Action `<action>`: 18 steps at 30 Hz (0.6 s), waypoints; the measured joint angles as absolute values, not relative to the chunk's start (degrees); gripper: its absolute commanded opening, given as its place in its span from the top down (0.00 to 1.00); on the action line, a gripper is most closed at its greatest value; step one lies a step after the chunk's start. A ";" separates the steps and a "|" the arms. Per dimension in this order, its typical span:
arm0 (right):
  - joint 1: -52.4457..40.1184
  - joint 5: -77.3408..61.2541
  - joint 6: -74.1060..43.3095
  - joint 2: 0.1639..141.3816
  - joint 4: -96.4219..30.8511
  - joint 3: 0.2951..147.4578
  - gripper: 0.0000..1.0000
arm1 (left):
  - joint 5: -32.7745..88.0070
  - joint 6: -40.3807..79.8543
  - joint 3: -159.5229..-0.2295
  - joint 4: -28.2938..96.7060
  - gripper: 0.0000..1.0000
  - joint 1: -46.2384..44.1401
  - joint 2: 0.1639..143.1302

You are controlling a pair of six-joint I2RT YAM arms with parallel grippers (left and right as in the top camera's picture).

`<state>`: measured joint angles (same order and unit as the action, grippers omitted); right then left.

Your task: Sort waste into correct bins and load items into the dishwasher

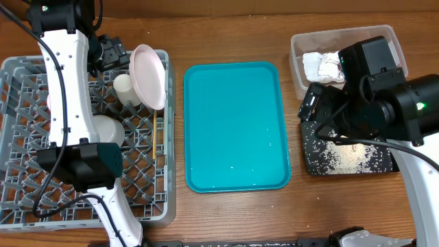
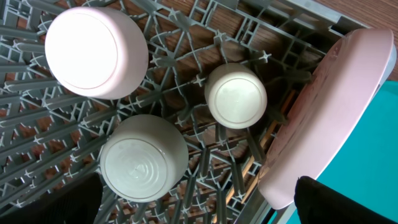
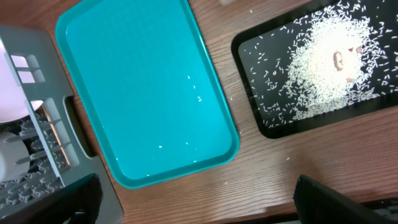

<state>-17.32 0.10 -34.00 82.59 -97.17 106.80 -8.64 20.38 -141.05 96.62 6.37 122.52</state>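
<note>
The grey dish rack (image 1: 20, 123) stands at the left. A large pale plate (image 1: 149, 75) leans on edge at its right wall. The left wrist view shows the plate (image 2: 336, 106), a small white cup (image 2: 236, 96), a pale bowl (image 2: 143, 158) and a pinkish saucer (image 2: 96, 50), the last three upside down on the lattice. My left gripper (image 2: 199, 208) is open and empty above them. My right gripper (image 3: 199, 202) is open and empty over bare table by the black tray (image 3: 261, 56), which holds rice crumbs (image 3: 323, 68). The napkin (image 1: 322, 65) lies in the clear tub (image 1: 298, 51). The red wrapper is not visible.
The flat teal tray (image 1: 233, 127) lies between the rack and the bins, with a few crumbs on it. It also shows in the right wrist view (image 3: 137, 81). My right arm hangs over part of the tub and the black tray (image 1: 384, 165).
</note>
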 measured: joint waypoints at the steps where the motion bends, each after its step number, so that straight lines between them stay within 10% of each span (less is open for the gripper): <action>1: -17.32 0.10 -33.80 82.59 -97.19 106.80 0.00 | -8.64 20.38 -141.05 96.64 0.00 6.37 122.52; 18: -17.32 0.93 -22.37 79.75 -97.14 106.80 0.00 | -8.64 20.38 -141.05 96.64 0.00 6.37 122.52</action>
<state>-17.32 0.93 -22.37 79.75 -97.14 106.80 -8.64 20.38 -141.05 96.64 6.37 122.52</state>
